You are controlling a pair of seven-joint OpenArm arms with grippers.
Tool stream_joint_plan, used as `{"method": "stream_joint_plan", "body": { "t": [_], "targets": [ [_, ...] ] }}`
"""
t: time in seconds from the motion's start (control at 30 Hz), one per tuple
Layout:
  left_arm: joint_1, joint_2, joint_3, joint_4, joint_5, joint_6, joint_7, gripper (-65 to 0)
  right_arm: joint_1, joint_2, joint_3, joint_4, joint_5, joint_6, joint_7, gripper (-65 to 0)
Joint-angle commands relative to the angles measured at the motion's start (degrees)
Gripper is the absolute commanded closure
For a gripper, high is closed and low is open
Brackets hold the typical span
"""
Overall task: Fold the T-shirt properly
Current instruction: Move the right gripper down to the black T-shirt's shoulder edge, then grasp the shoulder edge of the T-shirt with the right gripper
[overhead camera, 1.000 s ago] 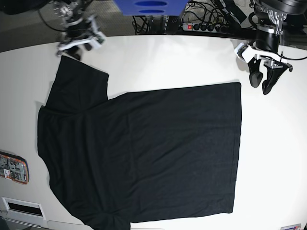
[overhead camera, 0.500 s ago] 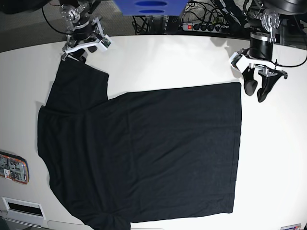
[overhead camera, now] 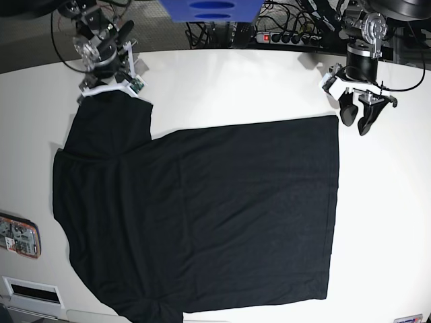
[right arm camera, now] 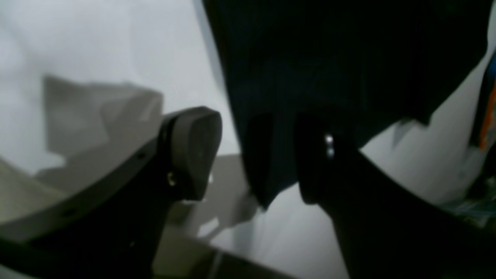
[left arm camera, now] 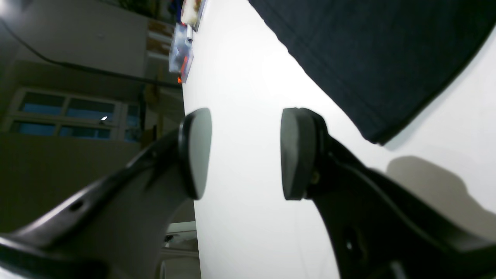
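Note:
The black T-shirt (overhead camera: 202,215) lies spread flat on the white table (overhead camera: 390,222), with one sleeve at the top left. My left gripper (overhead camera: 357,120) hovers just off the shirt's upper right corner. In the left wrist view the left gripper (left arm camera: 244,155) is open over bare table, and the T-shirt (left arm camera: 387,58) corner lies past its right pad. My right gripper (overhead camera: 109,89) hovers well above the sleeve's top edge. In the blurred right wrist view the right gripper (right arm camera: 232,155) is open with a narrow gap, and the T-shirt (right arm camera: 329,58) sleeve edge runs below it.
An orange and grey device (overhead camera: 17,235) and a white box (overhead camera: 30,293) lie at the table's left edge. A power strip (overhead camera: 283,37) and cables run behind the table, with a blue object (overhead camera: 209,10) at the top. Bare table stretches right of the shirt.
My right gripper has come down a little and turned, still well above the sleeve's top edge. My left gripper has come down a little near the shirt's upper right corner. The shirt has not moved.

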Motion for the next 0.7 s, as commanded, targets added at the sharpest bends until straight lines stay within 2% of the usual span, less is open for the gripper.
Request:
{"method": "stream_joint_plan", "body": {
  "t": [0.0, 0.07, 0.2, 0.67],
  "targets": [
    [0.1, -0.6, -0.3, 0.5, 0.5, 1.5, -0.9, -26.9, 0.2, 1.0, -1.0, -0.3, 1.0, 0.7, -1.1, -33.9],
    [0.0, -0.6, -0.3, 0.0, 0.4, 1.5, -0.9, -26.9, 2.4, 2.1, -3.2, -0.7, 1.0, 0.7, -2.8, -33.9],
    [0.0, -0.6, -0.3, 0.0, 0.4, 1.5, -0.9, -26.9, 6.2, 2.2, -5.4, -2.3, 1.0, 0.8, -4.4, -34.0],
    [0.3, -0.6, -0.2, -0.1, 0.4, 1.5, -0.9, -26.9, 13.3, 2.2, -5.7, -10.7, 1.0, 0.8, -4.8, -33.7]
  ]
}}
